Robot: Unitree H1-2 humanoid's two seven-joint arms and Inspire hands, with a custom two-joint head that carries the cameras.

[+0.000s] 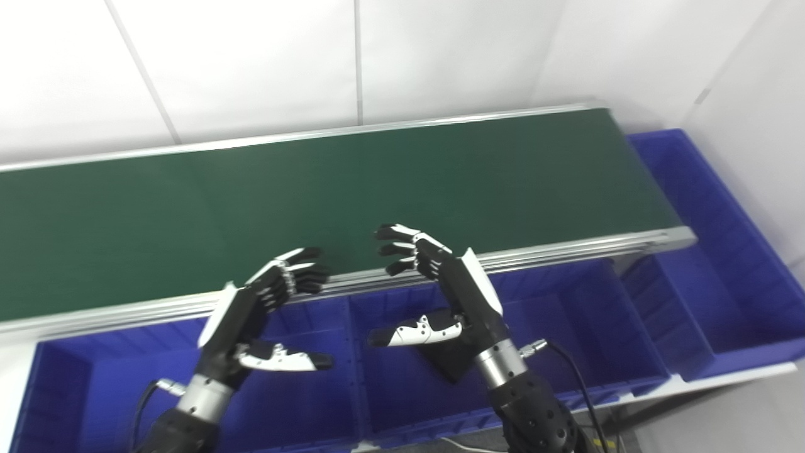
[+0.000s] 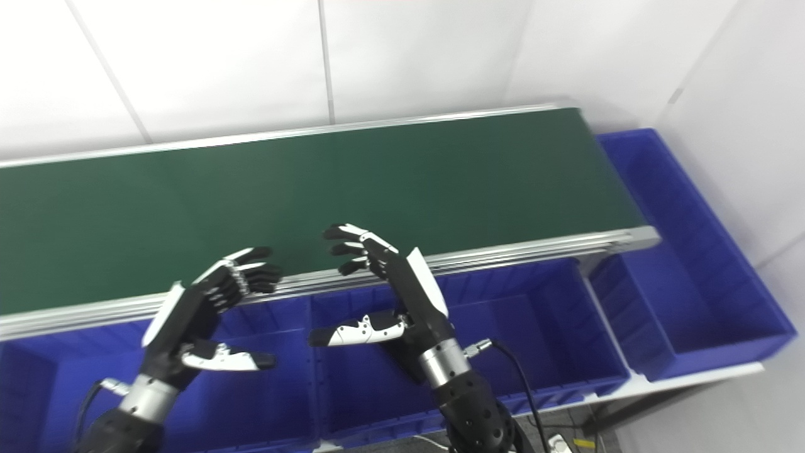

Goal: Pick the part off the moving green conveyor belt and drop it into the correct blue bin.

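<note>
The green conveyor belt (image 1: 314,189) runs across the picture with nothing on it; a black part shows in the blue bin below my right hand. My left hand (image 1: 264,314) is open and empty, held over the blue bins near the belt's front rail. My right hand (image 1: 440,289) is open and empty too, fingers spread, its fingertips (image 1: 393,242) reaching over the belt's front edge. A row of blue bins (image 1: 553,314) stands along the near side of the belt, below both hands.
A larger blue bin (image 1: 710,251) stands at the belt's right end. The silver front rail (image 1: 566,248) runs between belt and bins. White walls (image 1: 251,63) stand behind and to the right. A black cable (image 1: 578,384) hangs from my right wrist.
</note>
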